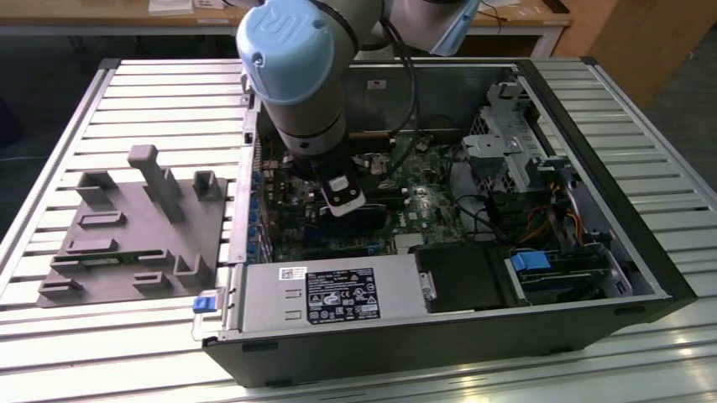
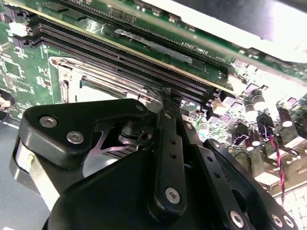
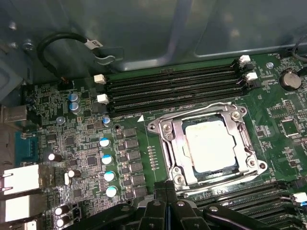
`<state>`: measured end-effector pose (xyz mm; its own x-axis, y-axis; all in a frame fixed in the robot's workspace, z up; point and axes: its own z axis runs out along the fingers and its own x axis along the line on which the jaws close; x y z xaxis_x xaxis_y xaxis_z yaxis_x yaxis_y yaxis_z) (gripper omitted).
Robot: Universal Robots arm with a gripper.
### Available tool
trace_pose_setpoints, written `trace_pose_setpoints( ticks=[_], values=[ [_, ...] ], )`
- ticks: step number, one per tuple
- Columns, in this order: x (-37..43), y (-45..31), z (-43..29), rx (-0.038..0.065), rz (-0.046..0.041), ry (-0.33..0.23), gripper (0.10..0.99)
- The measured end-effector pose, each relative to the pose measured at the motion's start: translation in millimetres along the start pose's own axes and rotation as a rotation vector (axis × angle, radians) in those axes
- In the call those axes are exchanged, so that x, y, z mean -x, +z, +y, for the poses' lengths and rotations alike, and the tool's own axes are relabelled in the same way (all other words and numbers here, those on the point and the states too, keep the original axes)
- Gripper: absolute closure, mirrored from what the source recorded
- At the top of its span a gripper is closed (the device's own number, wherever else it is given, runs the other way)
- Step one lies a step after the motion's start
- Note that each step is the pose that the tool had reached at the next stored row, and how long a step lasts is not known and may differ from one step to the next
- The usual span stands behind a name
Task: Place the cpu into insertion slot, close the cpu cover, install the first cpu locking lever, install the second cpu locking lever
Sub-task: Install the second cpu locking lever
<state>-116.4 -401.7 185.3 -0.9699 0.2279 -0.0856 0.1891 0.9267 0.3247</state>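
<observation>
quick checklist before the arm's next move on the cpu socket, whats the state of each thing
1. The cpu seated in the insertion slot: ok, it lies flat and square inside it in the first wrist view.
2. The cpu cover closed: ok, its silvery frame lies down around the chip.
3. Locking levers latched: cannot tell, thin metal rods run along the frame's edges, but whether they are hooked does not show.
4. The pincer near the work: ok, its tips sit at the socket's edge.
5. Pincer holding anything: no, it is shut on nothing.
6. Memory slots beside the socket: take care, the pincer's tips are right by them.
</observation>
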Motion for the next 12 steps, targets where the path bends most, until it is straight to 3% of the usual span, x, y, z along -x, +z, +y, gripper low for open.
trace_pose_setpoints(
  ticks=[7, 12],
  values=[
    [-0.7, 1.5, 0.8, -0.001, 0.0000, -0.001, 0.984],
    [-0.7, 1.8, 1.0, -0.023, -0.0046, -0.005, 0.984]
  ],
)
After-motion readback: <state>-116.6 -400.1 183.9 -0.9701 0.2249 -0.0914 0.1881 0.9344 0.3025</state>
